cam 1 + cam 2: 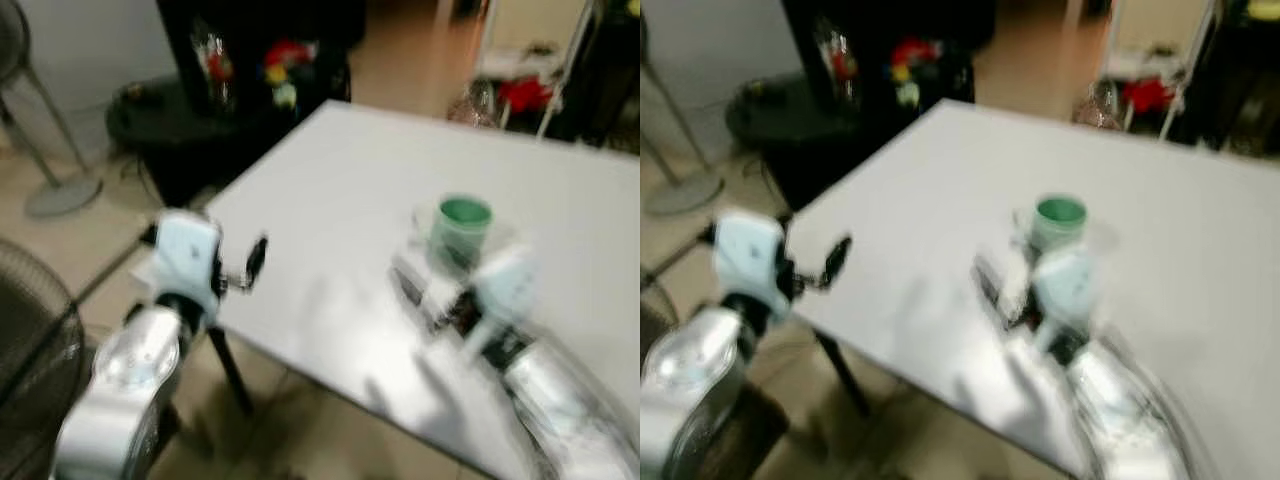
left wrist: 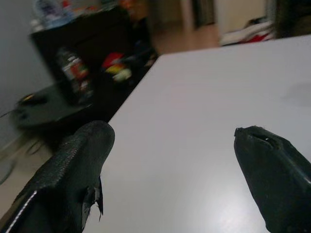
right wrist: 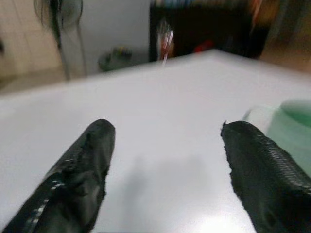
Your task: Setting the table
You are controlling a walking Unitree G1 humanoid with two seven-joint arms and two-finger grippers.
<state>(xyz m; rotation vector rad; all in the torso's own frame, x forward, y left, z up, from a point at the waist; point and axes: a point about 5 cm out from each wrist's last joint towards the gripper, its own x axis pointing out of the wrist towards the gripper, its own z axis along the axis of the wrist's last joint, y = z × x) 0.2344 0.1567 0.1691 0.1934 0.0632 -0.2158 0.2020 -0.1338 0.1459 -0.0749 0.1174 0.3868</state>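
Observation:
A green cup [image 1: 462,228] stands on the white table [image 1: 340,170], toward its near right side. My right gripper [image 1: 428,292] hovers low over the table just in front of and to the left of the cup, open; in the right wrist view its two black fingers [image 3: 92,160] stand wide apart with the cup [image 3: 291,128] just beyond the right one. My left gripper [image 1: 250,266] is at the table's near left edge, open, nothing between its fingers [image 2: 77,165]. The eye views are blurred.
A wire fan [image 1: 30,340] stands at my near left, and a stand's round base [image 1: 62,192] lies on the floor behind it. Beyond the table's left corner are a dark round stand [image 1: 160,115] and black furniture holding bottles and toys [image 1: 270,65]. Red clutter [image 1: 525,95] lies far right.

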